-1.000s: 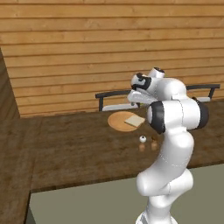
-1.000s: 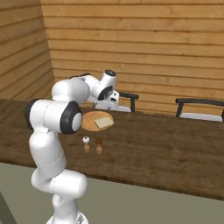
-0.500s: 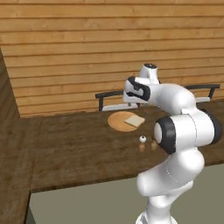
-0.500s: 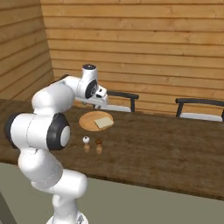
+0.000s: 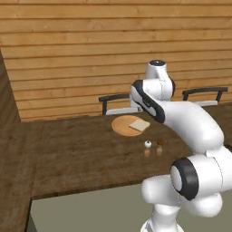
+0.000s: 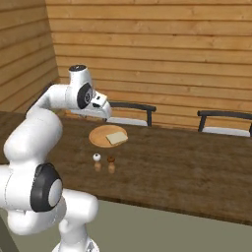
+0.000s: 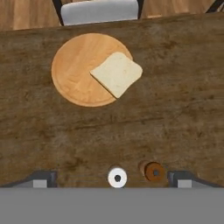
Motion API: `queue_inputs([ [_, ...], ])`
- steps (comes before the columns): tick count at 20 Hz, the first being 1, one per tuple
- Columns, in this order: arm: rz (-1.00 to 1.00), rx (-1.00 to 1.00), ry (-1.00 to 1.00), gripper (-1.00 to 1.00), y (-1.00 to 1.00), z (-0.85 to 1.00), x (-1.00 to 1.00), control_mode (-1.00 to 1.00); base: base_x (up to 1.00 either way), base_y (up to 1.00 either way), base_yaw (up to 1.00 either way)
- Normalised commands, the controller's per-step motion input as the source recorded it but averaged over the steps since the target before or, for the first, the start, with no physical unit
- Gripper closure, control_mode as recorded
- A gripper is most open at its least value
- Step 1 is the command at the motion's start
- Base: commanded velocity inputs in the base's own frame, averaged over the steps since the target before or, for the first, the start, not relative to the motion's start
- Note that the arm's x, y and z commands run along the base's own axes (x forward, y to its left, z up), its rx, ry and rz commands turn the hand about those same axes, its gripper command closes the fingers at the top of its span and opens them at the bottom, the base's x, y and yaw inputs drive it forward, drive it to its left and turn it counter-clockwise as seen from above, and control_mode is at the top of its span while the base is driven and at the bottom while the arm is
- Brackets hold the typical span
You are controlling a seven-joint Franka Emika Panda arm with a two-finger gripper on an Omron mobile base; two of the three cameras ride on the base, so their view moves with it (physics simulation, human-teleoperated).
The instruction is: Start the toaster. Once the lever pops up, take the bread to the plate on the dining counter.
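Note:
The bread [image 7: 117, 73], a pale beige slice, lies on the round tan plate [image 7: 74, 70], with one corner hanging over the rim. Both rest on the dark wood dining counter [image 7: 175, 113]. In the left base view the bread [image 5: 139, 124] and plate [image 5: 122, 126] sit near the counter's far edge. My gripper [image 7: 112, 178] hangs open and empty well above the counter, on the near side of the plate, and looks down at it. It is also in the right base view as the gripper [image 6: 104, 112], above the plate [image 6: 103, 136]. The toaster and its lever are out of view.
A white-topped shaker [image 7: 117, 177] and a brown one [image 7: 153, 171] stand close together on the counter below the hand. Two dark chairs [image 6: 130, 110] [image 6: 226, 118] stand behind the counter's far edge, against a wooden plank wall.
The arm has refolded, with its elbow dropping low toward the base, and the wrist stands higher. The hand is still over the plate's near side. Bread and plate have not moved.

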Motion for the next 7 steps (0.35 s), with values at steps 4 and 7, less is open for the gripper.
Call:
queue_inputs([
  [4,0.00,-0.03,0.00,-1.00,0.00,0.43,-1.00,-1.00,0.00,0.00,0.00],
  [7,0.01,0.00,0.00,-1.00,0.00,0.41,-1.00,-1.00,0.00,0.00,0.00],
])
